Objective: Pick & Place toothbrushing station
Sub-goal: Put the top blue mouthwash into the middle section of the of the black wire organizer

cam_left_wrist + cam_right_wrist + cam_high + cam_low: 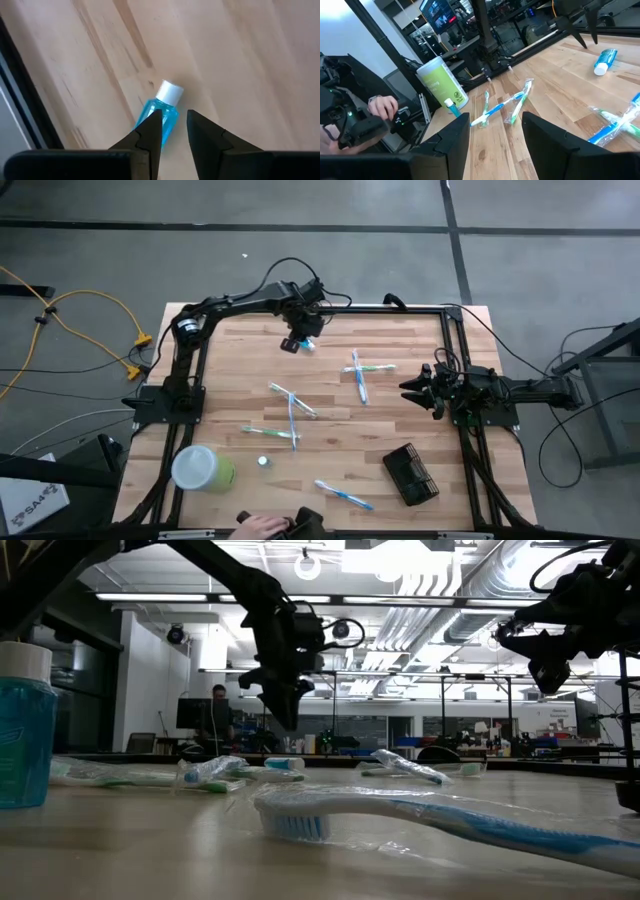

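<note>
Wrapped blue-and-white plastic toothbrush (420, 820) closest to low camera. Black wire-mesh toothbrushing station (411, 474) on wooden surface (330, 410), front right, untouched. Left end effector (174, 131) slightly parted above small blue bottle (163, 111); right end effector (495, 131) parted, empty.

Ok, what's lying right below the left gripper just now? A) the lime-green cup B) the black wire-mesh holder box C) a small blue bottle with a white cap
C: the left wrist view shows the small blue bottle with a white cap lying beneath the left gripper.
</note>
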You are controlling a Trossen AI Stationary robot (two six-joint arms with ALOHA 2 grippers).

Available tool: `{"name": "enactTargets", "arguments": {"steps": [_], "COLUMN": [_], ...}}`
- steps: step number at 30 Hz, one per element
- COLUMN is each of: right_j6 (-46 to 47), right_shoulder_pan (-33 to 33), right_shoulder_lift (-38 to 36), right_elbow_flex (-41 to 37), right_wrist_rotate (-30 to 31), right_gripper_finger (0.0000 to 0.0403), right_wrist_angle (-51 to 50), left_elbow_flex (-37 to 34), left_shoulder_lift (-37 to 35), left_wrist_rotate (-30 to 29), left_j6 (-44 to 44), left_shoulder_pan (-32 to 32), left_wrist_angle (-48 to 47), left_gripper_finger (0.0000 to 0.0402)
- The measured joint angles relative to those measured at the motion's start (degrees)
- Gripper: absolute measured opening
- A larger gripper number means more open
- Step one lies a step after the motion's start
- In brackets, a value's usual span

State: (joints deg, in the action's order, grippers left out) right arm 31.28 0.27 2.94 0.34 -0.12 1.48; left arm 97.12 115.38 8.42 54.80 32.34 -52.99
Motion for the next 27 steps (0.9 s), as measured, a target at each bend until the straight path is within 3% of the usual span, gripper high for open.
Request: {"name": "enactTargets", "arguments": {"steps": [16,27], "right_j6": [0.0,0.0], "right_shoulder_pan": [0.0,0.0], "right_shoulder_lift": [0.0,0.0], "right_elbow_flex": [0.0,0.0], "right_wrist_rotate": [0.0,0.0], "right_gripper_finger": [0.0174,0.0174], "right_wrist_angle": [0.0,0.0], "left_elbow_flex": [0.0,0.0], "left_shoulder_lift": [2.6,2.7], "left_wrist_rotate": [2.2,2.2], "left_j6": [2.5,2.9], "left_shoulder_pan": [-0.5,-0.6], "left_wrist_angle": [1.5,1.3], "left_gripper_finger": [0.0085,0.0128]}}
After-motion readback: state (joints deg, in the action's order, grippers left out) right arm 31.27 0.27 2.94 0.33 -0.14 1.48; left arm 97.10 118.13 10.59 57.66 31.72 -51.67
